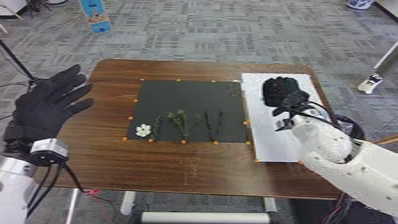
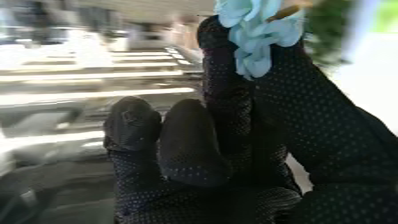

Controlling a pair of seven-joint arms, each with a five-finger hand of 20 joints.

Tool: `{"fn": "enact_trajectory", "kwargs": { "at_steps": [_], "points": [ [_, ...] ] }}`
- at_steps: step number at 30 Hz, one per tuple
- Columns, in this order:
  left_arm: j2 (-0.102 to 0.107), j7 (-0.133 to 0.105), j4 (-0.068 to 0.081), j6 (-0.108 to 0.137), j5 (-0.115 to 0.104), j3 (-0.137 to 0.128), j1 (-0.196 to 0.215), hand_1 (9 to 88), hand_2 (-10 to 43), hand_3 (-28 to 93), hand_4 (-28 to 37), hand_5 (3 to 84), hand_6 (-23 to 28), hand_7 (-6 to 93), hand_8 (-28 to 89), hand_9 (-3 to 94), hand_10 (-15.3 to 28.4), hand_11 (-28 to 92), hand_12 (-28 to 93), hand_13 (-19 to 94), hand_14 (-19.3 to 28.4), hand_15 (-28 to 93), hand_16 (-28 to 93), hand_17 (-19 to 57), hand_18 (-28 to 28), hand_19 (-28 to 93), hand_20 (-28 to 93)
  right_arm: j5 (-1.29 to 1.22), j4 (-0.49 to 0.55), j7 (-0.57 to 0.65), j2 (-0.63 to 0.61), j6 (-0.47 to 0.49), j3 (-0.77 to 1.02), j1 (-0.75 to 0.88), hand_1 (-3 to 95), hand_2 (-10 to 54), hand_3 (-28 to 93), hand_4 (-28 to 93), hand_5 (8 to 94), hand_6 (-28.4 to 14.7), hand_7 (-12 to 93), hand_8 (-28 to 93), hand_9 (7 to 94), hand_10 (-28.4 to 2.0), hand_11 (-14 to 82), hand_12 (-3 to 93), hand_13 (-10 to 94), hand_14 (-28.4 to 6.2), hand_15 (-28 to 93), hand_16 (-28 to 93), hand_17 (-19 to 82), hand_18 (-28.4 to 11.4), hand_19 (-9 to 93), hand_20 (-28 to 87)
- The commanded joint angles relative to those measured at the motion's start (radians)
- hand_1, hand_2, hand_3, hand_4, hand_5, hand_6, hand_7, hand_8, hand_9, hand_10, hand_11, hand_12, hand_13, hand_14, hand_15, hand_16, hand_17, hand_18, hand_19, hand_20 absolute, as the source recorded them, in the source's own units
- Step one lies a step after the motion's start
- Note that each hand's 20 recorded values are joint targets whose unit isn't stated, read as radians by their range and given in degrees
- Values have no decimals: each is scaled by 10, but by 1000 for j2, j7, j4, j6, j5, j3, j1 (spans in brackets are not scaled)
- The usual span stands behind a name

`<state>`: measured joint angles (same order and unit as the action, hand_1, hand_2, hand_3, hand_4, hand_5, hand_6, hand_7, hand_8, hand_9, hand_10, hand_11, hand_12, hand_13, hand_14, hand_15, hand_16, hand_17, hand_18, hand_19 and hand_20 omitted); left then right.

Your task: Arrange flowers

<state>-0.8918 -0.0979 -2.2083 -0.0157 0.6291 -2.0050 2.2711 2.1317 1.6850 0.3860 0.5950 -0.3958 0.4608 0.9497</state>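
One bloom in hand: pale blue petalled flower [image 2: 256, 37], pinched between thumb and finger of the right hand [image 1: 298, 102]. That hand is over the white rectangular sheet [image 1: 274, 150] by the tabletop's right edge. Left hand [image 1: 51, 102] open, fingers spread, off the tabletop's left edge.

White flower [image 1: 143, 130], leafy green sprigs [image 1: 180, 120] and thin dark stems [image 1: 213, 125] lie along the near edge of the black square mat [image 1: 189, 102].

Step looks like setting the blue one down on the mat. Grip light; petals look easy to crush. Line the stem up before lowering, go down slowly, keep knuckles off the pieces lying there. Release only once it lies on the mat.
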Motion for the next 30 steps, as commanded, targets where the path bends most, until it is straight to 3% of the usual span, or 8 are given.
{"fn": "enact_trajectory", "kwargs": {
  "at_steps": [1, 8, 12, 14, 15, 16, 19, 30],
  "points": [
    [48, -1, 11, 9, -5, 4, -41, 207, -51, 689, -283, 284, 21, 150, -81, 249, 111, 133, 159, 203, 134, 172, 39, -117, 226, 414, 73, -62, -95, -103, 332, -35, -257, -374, 539, -95, 827, -281, 748, 31, 423, 36, 842, -43, 197, 523, 734, -46, 853, 422, 395, -203, 932, 561],
    [86, -14, 29, 17, -1, 37, -96, 207, -51, 688, -283, 285, 21, 150, -80, 248, 111, 132, 161, 203, 134, 171, 40, -118, 226, 414, 73, -93, -158, -142, 460, -39, -434, -507, 537, -95, 825, -282, 746, 34, 425, 30, 845, -39, 192, 521, 734, -46, 854, 422, 395, -202, 932, 561],
    [107, -64, 27, 69, -3, 50, -103, 207, -52, 690, -283, 287, 22, 153, -80, 250, 111, 134, 162, 206, 134, 174, 42, -117, 225, 416, 75, -109, -180, -151, 512, -26, -493, -542, 537, -95, 823, -282, 746, 36, 428, 22, 849, -36, 184, 514, 739, -44, 866, 427, 402, -201, 932, 573],
    [113, -74, 28, 79, -3, 50, -110, 207, -53, 693, -283, 290, 23, 155, -81, 253, 111, 137, 162, 210, 134, 182, 43, -114, 227, 422, 78, -109, -207, -154, 547, -24, -523, -558, 538, -95, 821, -282, 746, 36, 428, 18, 852, -36, 181, 510, 741, -45, 871, 432, 406, -201, 932, 587],
    [128, -70, 49, 88, -2, 78, -153, 206, -54, 697, -283, 292, 23, 156, -82, 254, 112, 139, 162, 212, 133, 186, 43, -114, 227, 426, 80, -115, -259, -192, 578, -21, -510, -552, 539, -95, 819, -283, 747, 37, 427, 15, 852, -36, 180, 510, 742, -46, 871, 434, 407, -201, 932, 591],
    [124, -75, 28, 83, -2, 54, -120, 207, -54, 698, -283, 293, 24, 156, -82, 256, 111, 140, 161, 214, 134, 190, 43, -113, 228, 428, 81, -119, -240, -167, 580, -26, -541, -566, 539, -95, 818, -283, 747, 38, 427, 13, 853, -36, 179, 509, 742, -45, 871, 435, 408, -201, 932, 594],
    [133, -79, 21, 75, -1, 47, -115, 206, -55, 700, -283, 294, 24, 156, -84, 259, 112, 143, 159, 214, 134, 197, 39, -111, 227, 429, 82, -99, -262, -143, 618, -42, -588, -583, 541, -95, 814, -283, 750, 39, 426, 7, 857, -35, 175, 504, 743, -44, 871, 436, 408, -201, 932, 597],
    [160, -74, 37, 37, 0, 96, -183, 207, -54, 700, -283, 296, 23, 159, -84, 259, 111, 145, 154, 213, 134, 201, 33, -111, 225, 428, 82, -92, -392, -120, 708, -78, -658, -601, 546, -95, 801, -283, 754, 44, 424, -7, 864, -39, 162, 498, 744, -43, 871, 433, 410, -200, 932, 596]
  ]
}}
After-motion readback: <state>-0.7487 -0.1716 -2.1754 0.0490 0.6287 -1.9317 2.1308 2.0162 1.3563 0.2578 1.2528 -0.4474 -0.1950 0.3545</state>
